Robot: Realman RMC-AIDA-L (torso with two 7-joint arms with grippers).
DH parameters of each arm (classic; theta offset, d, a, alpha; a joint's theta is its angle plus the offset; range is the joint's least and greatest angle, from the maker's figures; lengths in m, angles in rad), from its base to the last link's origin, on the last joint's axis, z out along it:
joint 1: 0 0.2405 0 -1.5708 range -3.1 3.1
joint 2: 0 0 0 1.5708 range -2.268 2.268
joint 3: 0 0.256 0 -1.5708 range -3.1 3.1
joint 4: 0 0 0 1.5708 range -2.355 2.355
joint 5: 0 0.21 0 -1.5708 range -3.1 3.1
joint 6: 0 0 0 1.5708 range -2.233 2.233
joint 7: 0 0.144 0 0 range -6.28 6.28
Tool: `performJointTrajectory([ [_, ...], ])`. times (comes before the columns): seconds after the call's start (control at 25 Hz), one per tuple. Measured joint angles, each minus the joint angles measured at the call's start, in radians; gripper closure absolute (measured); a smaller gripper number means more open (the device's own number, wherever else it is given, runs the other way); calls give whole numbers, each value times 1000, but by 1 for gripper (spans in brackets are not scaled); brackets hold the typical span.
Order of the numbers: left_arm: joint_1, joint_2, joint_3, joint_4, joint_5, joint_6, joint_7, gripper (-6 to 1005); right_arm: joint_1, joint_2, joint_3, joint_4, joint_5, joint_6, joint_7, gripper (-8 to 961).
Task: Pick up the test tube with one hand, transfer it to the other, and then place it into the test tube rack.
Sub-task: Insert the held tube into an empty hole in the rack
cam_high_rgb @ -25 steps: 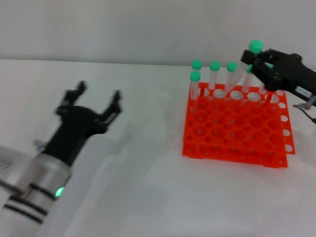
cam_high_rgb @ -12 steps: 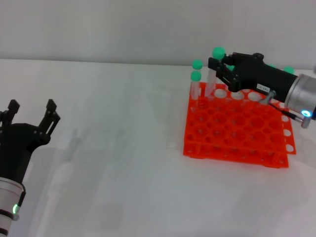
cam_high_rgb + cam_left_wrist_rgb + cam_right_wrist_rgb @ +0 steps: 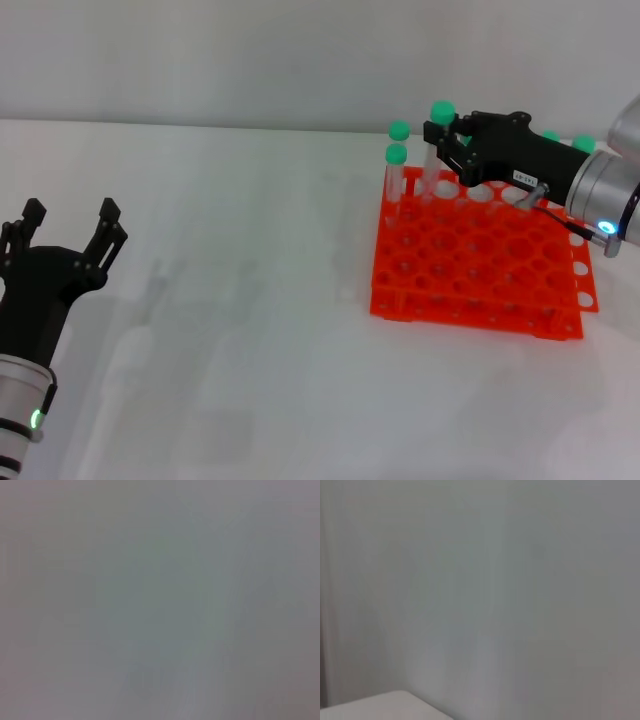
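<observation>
In the head view my right gripper (image 3: 448,138), all black with a white label, is shut on the test tube (image 3: 430,172). The tube's green cap (image 3: 442,112) sticks up above the fingers. Its clear body hangs down to a hole in the back row of the orange-red rack (image 3: 470,275), near the rack's left end. My left gripper (image 3: 66,232), black with a white banded arm and a green light, is open and empty at the table's left front, far from the rack. Both wrist views show blank grey surface, the right one also a white corner at its lower left.
Other green-capped tubes stand in the rack: two at its back left corner (image 3: 396,160), and more caps (image 3: 585,144) show behind my right arm. The white table (image 3: 250,300) lies bare between the left gripper and the rack.
My left arm has drawn back to the lower left and stopped. My right gripper has carried the tube leftwards along the rack's back row and lowered it slightly.
</observation>
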Motion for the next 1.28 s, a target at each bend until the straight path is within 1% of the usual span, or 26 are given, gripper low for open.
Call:
performJointTrajectory([
  [0.48, -14, 2, 0, 1, -4, -13, 0, 119, 6, 0, 0, 9, 0, -54, -1, 747],
  [0.84, -15, 1, 0, 2, -3, -14, 0, 120, 11, 0, -3, 22, 0, -67, -3, 745],
  [1.28, -21, 0, 0, 7, 0, -14, 0, 120, 3, 0, -40, 30, -3, -103, -4, 744],
])
